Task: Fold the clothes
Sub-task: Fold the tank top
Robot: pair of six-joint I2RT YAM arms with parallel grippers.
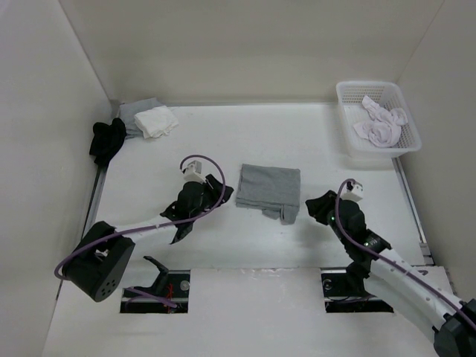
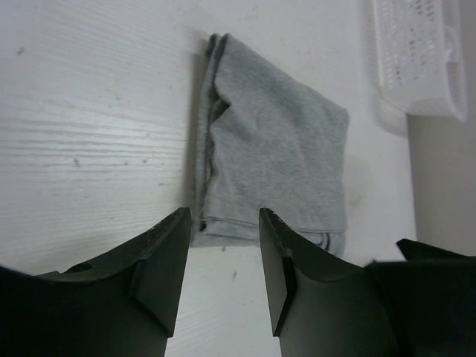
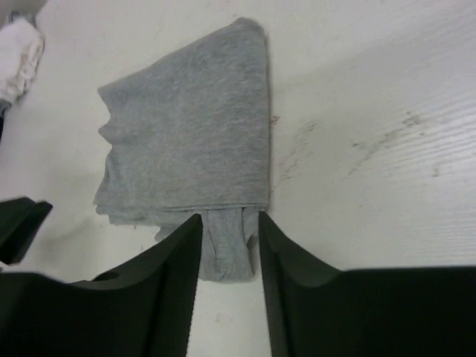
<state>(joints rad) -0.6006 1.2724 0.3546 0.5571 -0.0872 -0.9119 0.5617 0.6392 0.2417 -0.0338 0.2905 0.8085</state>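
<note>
Nearest us, the left gripper [image 2: 223, 219] and right gripper [image 3: 229, 219] both stand open and empty, flanking the clothes [image 1: 268, 186], likely so either can reach an edge. The clothes lie folded at centre frame on the surface [image 1: 320, 149], with one flap [image 1: 288, 216] poking out lower right and wanting a tuck. Beyond, the basket [image 1: 372, 152] sits upper right.

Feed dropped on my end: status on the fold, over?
Left gripper open, right gripper open, both empty. Grey garment folded flat between them, one flap sticking out. Basket well clear.
</note>
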